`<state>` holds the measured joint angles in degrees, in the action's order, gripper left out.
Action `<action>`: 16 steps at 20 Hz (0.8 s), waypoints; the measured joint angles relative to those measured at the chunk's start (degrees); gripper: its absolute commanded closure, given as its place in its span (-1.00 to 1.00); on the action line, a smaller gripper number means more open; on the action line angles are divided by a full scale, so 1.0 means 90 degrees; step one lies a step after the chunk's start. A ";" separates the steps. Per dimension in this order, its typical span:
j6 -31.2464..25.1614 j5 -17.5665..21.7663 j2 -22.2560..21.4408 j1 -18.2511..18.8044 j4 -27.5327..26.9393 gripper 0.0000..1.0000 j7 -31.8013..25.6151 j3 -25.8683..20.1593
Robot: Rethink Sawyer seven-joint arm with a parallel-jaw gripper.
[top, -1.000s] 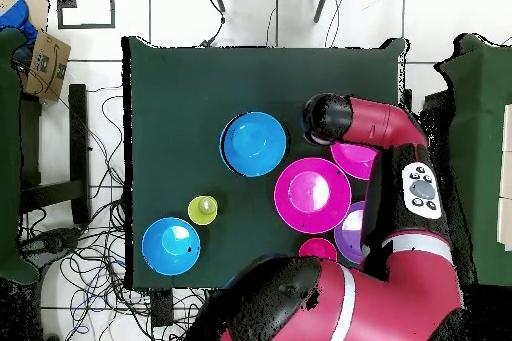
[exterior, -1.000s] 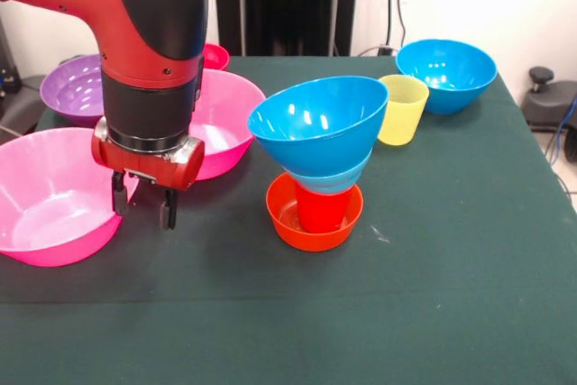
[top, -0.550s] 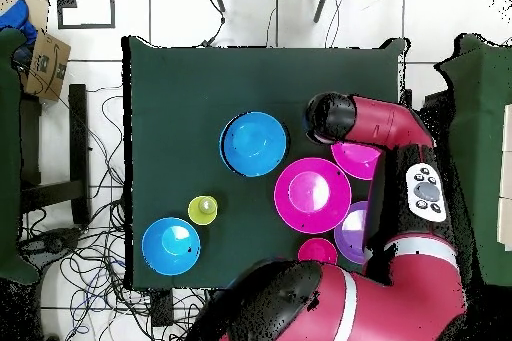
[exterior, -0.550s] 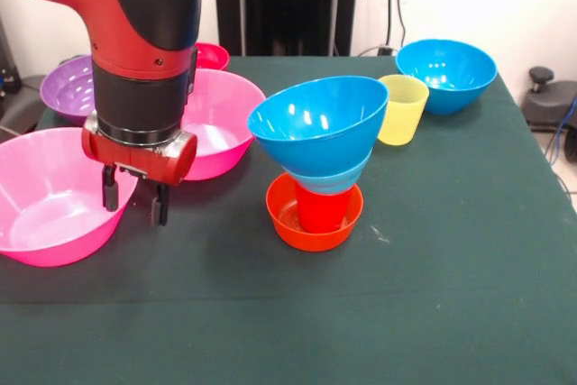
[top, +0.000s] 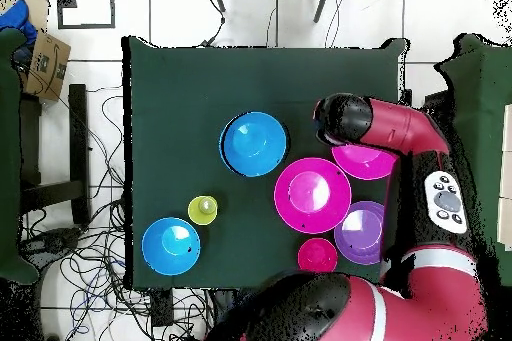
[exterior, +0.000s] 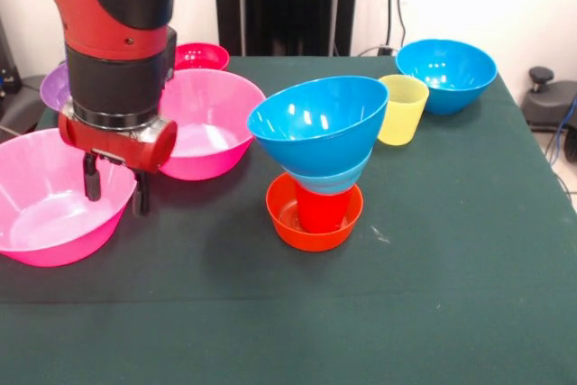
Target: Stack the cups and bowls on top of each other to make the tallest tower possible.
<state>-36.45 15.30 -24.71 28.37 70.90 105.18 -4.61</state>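
The tower stands mid-table: a small orange bowl (exterior: 287, 223) holds a red cup (exterior: 322, 208), which carries a small light-blue bowl (exterior: 332, 181) and a large blue bowl (exterior: 317, 120) tilted toward the camera. From above the tower shows as a blue disc (top: 254, 143). My gripper (exterior: 115, 194) is open at the left, one finger inside the near pink bowl (exterior: 50, 214) and the other outside its right rim. Nothing is held. In the overhead view the arm's wrist (top: 343, 117) hides the gripper and part of that pink bowl (top: 368, 163).
A second pink bowl (exterior: 209, 122) sits right behind the gripper, with a purple bowl (exterior: 52, 87) and a small red bowl (exterior: 202, 54) further back. A yellow cup (exterior: 402, 108) and another blue bowl (exterior: 446, 69) stand at the far right on the green table (exterior: 451, 277).
The gripper has moved left in the front view, and a little up, staying at the near pink bowl's right rim. It stayed open, and the tower has not moved.
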 measured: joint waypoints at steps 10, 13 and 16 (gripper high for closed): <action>0.0001 -0.0003 0.0179 -0.0002 0.0004 -1.00 0.0000 0.0124; 0.0003 -0.0003 0.0279 0.0014 0.0004 -1.00 0.0000 0.0117; 0.0077 -0.0004 0.0441 0.0104 0.0002 -1.00 0.0000 0.0060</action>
<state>-35.76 15.27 -20.74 29.30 70.92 105.18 -4.07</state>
